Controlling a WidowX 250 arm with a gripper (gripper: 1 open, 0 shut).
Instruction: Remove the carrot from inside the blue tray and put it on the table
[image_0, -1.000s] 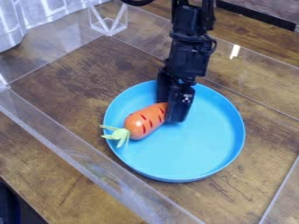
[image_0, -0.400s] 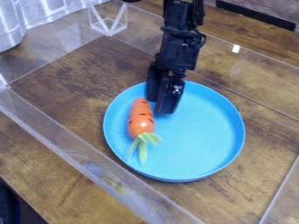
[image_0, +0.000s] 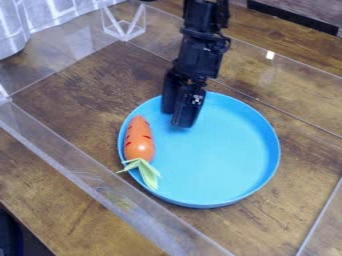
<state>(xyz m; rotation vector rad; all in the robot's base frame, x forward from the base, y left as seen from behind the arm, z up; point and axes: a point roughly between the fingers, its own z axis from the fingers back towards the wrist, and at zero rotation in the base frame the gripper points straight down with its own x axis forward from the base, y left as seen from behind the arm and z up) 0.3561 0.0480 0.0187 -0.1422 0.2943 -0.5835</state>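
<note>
End effector (image_0: 185, 113) above carrot-holding blue tray (image_0: 222, 165)

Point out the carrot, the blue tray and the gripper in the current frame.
carrot (image_0: 139, 140): camera view, on its orange body
blue tray (image_0: 221, 160): camera view, on its bare inner floor
gripper (image_0: 182, 120): camera view, between its fingertips

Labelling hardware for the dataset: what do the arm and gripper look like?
One black arm with bulky, segmented housings. The gripper is black too, its fingers dark and angular. No markings readable at this resolution; cables can't be made out.
</note>
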